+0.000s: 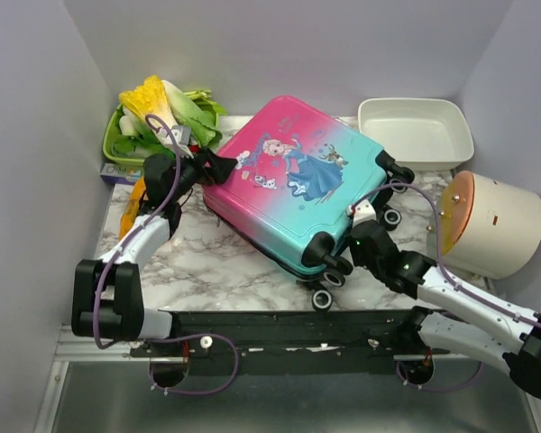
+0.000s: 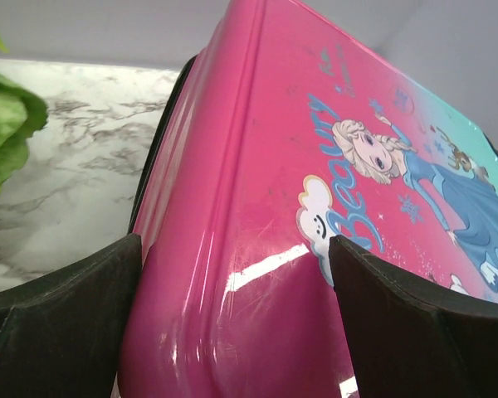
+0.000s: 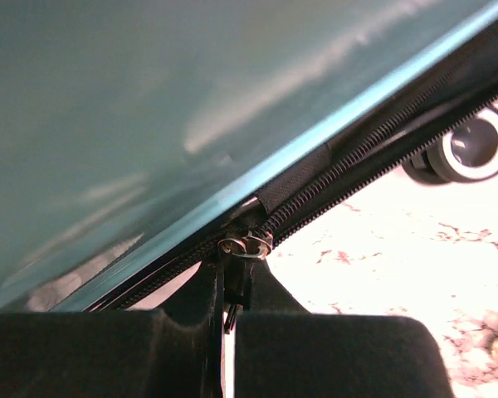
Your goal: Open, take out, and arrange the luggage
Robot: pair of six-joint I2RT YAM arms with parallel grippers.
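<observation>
Luggage (image 1: 298, 185), zipper pull (image 3: 243, 247) pinched in right gripper (image 3: 232, 286) (left gripper (image 2: 236, 249) spread astride pink corner (image 2: 199, 332))

The left arm (image 1: 144, 236) and right arm (image 1: 473, 302) are built of white links between chunky black joints, mounted on a black base rail (image 1: 298, 329). A purple cable (image 1: 96, 307) loops along each. The end effector fingers (image 2: 58, 323) are matte black.

pink-to-teal luggage (image 1: 293, 176), white tray (image 1: 415, 131)
</observation>
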